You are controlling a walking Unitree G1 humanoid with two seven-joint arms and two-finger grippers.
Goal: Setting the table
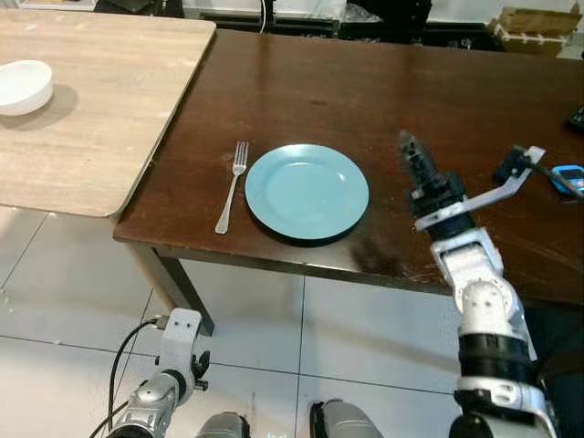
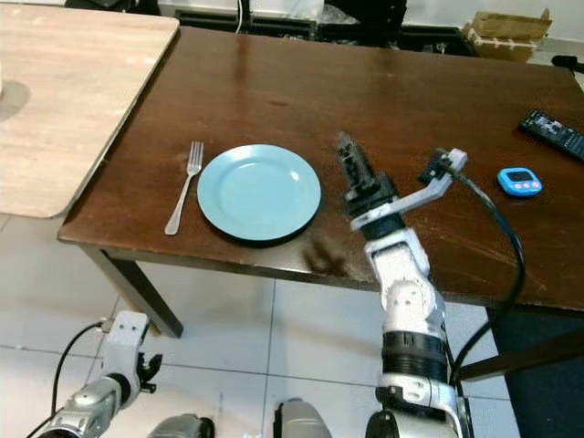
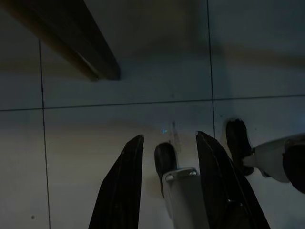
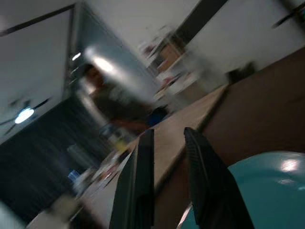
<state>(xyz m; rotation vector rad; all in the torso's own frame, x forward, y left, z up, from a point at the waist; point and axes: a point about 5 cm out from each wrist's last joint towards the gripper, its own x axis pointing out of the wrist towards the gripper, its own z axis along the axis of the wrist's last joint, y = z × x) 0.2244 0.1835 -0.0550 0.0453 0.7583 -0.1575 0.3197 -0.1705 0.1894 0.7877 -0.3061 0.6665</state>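
A light blue plate [image 1: 307, 192] lies near the front edge of the dark wooden table [image 1: 383, 91]. A silver fork [image 1: 232, 187] lies just left of it, tines pointing away from me. My right gripper [image 1: 408, 151] hovers above the table just right of the plate, its fingers pointing away and a little left. In the right wrist view its black fingers [image 4: 143, 191] stand slightly apart with nothing between them, and the plate [image 4: 257, 191] shows beneath. My left gripper [image 3: 167, 136] hangs open and idle below the table's edge, over the floor tiles.
A white bowl [image 1: 23, 87] sits on the light wooden table [image 1: 109, 109] that abuts on the left. A blue timer [image 2: 520, 182] and a black remote [image 2: 552, 132] lie at the far right. A cardboard box [image 2: 511, 26] stands behind. White tiled floor lies below.
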